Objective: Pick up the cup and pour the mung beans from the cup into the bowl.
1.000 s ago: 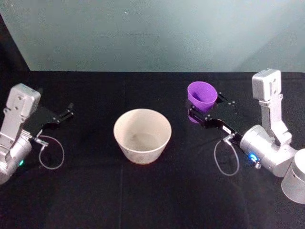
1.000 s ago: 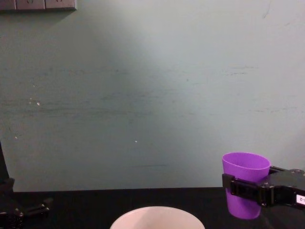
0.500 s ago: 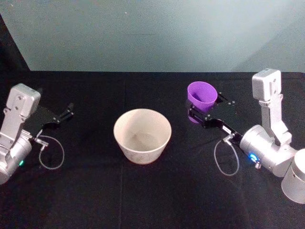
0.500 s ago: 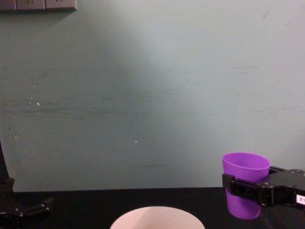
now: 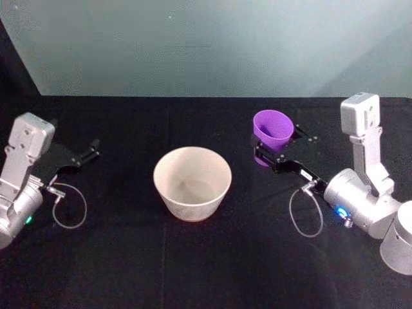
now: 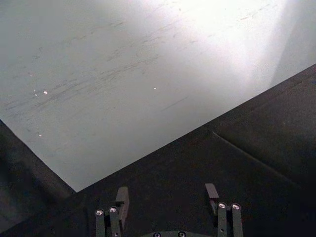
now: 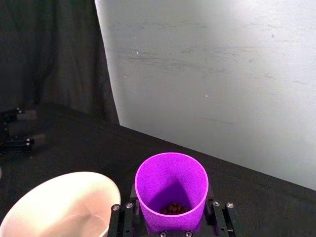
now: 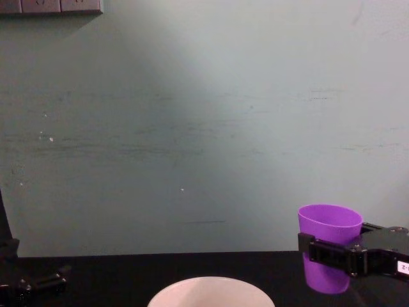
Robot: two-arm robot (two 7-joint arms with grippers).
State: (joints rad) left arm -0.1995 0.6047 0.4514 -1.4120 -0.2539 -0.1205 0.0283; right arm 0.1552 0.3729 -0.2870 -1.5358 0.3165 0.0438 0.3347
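Note:
The purple cup [image 5: 272,131] stands upright to the right of the white bowl [image 5: 192,182], held in my right gripper [image 5: 275,149], which is shut on its sides. From the right wrist camera the cup [image 7: 171,190] shows dark mung beans [image 7: 173,209] at its bottom, with the bowl [image 7: 54,206] close beside it and the gripper [image 7: 170,217] clamped around it. Seen from the chest, the cup [image 8: 328,246] is upright and lifted a little, to the right of the bowl's rim [image 8: 211,285]. My left gripper [image 5: 89,152] is parked at the far left, open and holding nothing.
A black cloth [image 5: 206,257] covers the table, and a pale green wall [image 5: 206,45] rises behind it. Loose cable loops hang by each wrist: one on the left [image 5: 67,206], one on the right [image 5: 306,215].
The cup and my right gripper have not moved. The bowl and the left arm have stayed put.

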